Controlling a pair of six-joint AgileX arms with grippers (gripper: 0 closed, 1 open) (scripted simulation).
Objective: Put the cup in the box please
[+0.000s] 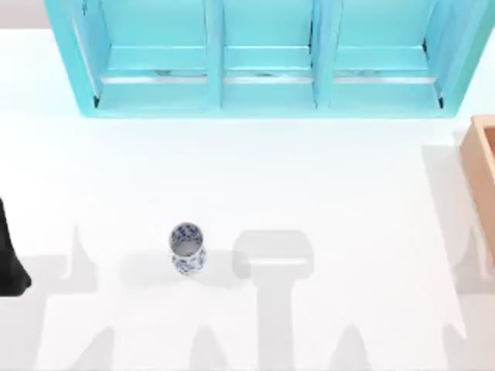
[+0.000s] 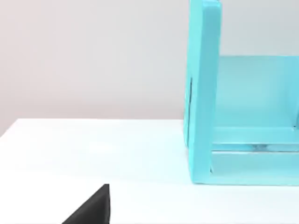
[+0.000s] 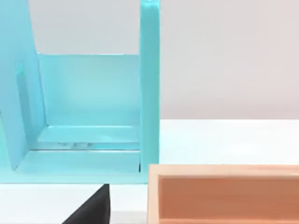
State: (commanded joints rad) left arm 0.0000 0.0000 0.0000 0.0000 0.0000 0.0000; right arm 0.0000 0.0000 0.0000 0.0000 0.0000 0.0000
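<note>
Left arm: dark part (image 1: pixel 11 259) at the surface's left edge; gripper state cannot be told.
Cup (image 1: pixel 186 248): upright on the white surface (image 1: pixel 332 193), left of centre, well apart from the left arm, open room all round.
Shelf (image 1: pixel 263 58): turquoise, three bays, along the far edge.
Box (image 1: pixel 481 166): tan, at the right edge, near the shelf's right end, far from the cup.
Right gripper: state cannot be told.

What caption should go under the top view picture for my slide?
A little blue-flowered cup stands alone on the white table, far from the wooden box at the right edge, beneath a turquoise shelf.
</note>
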